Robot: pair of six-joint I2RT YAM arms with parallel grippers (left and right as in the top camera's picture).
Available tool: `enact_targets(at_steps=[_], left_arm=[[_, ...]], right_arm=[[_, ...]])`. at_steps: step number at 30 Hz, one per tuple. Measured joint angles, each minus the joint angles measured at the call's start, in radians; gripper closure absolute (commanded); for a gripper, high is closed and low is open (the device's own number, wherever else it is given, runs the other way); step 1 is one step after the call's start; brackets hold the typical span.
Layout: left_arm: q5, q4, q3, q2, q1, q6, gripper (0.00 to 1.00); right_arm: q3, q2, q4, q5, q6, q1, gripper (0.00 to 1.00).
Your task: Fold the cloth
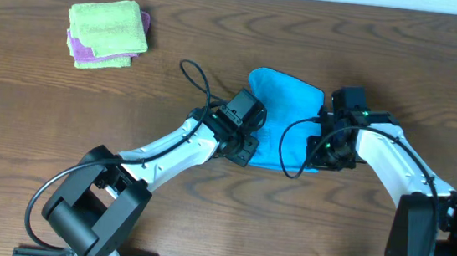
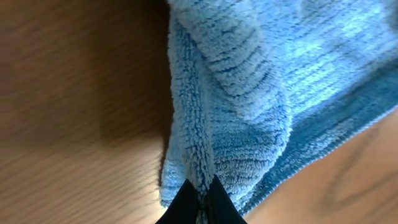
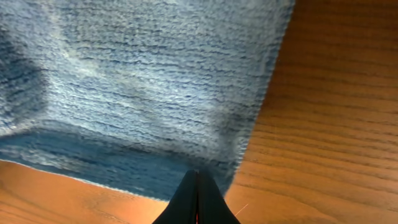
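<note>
L gripper [image 2: 200, 185] pinched shut on sky-blue cloth [image 1: 286, 100] at its 7 o'clock edge; R gripper [image 3: 198, 177] clamped on its 5 o'clock corner, mid-bench [image 1: 27, 125].

Brown wood-grain table [image 1: 27, 125] — soft light

fuzzy ribbed terry cloth [image 2: 261, 81] on smooth grained wood table [image 1: 38, 101].
</note>
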Motion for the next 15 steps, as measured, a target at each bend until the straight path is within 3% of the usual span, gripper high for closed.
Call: enact_targets(at_steps=[15], left_arm=[[-0.131,-0.018,0.008,0.0,-0.067,0.029,0.94]], right_arm=[[0.0,0.0,-0.027,-0.022,-0.005,0.109,0.98]])
